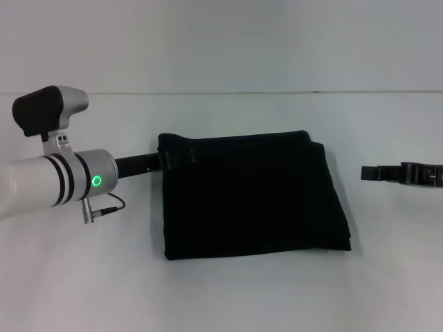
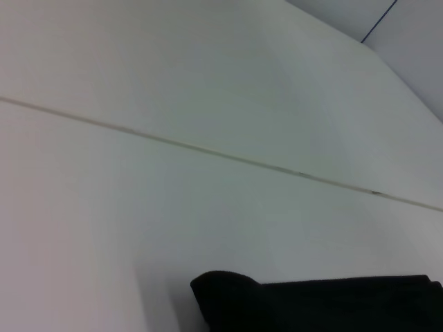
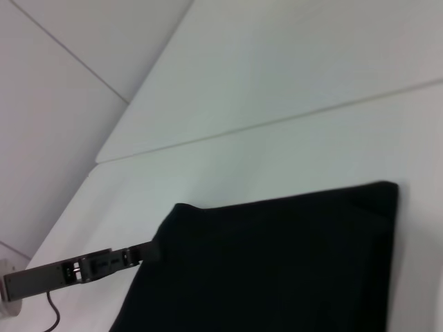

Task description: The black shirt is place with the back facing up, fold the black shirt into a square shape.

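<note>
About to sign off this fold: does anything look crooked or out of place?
The black shirt lies folded, roughly square, but its right edge slants outward. The left hand sits at its far left corner; the right hand is clear.

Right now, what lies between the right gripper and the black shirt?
Nothing: bare white table separates the right gripper from the black shirt, seen in the head view.

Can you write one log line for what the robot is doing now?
black shirt: folded, roughly square, flat on white table | left gripper: at shirt's far left corner | right gripper: off shirt, to its right
</note>
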{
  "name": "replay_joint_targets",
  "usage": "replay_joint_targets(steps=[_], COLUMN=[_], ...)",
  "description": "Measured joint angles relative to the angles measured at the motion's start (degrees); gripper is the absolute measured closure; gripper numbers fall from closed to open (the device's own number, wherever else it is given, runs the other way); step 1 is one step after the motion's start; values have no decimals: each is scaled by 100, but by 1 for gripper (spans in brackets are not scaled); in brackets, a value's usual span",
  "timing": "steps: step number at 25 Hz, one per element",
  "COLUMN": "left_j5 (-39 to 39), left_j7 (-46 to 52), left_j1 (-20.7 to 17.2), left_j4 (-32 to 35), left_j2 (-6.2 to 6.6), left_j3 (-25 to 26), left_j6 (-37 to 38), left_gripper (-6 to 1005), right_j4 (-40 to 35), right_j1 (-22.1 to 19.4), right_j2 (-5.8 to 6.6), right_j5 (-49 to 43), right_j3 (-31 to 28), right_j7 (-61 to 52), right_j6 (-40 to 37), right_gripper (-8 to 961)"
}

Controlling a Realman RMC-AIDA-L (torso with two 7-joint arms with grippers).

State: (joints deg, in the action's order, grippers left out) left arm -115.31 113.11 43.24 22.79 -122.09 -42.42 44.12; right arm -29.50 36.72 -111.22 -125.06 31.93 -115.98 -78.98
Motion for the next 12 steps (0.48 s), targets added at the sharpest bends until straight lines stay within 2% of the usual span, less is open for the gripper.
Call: replay_joint_targets(steps=[4, 7, 9, 12], left_j5=[0, 0, 0, 0], left_j7=[4, 9, 8, 7], left_j1=[-12, -13, -15, -16], left_j4=[79, 107, 114, 121], left_j2=[0, 11, 17, 22], left_j3=[0, 0, 1, 0], left_j6=[0, 6, 8, 10], left_gripper=[50, 50, 50, 50], right_j4=[-8, -6, 22, 60], right_j1=[112, 204, 282, 427], right_j2=[-24, -113, -197, -385], right_j5=[85, 257, 388, 509], right_j3=[-11, -11, 4, 22], right_j7=[248, 578, 831, 1233], right_j6=[71, 391, 686, 1280], right_gripper=[787, 778, 701, 585])
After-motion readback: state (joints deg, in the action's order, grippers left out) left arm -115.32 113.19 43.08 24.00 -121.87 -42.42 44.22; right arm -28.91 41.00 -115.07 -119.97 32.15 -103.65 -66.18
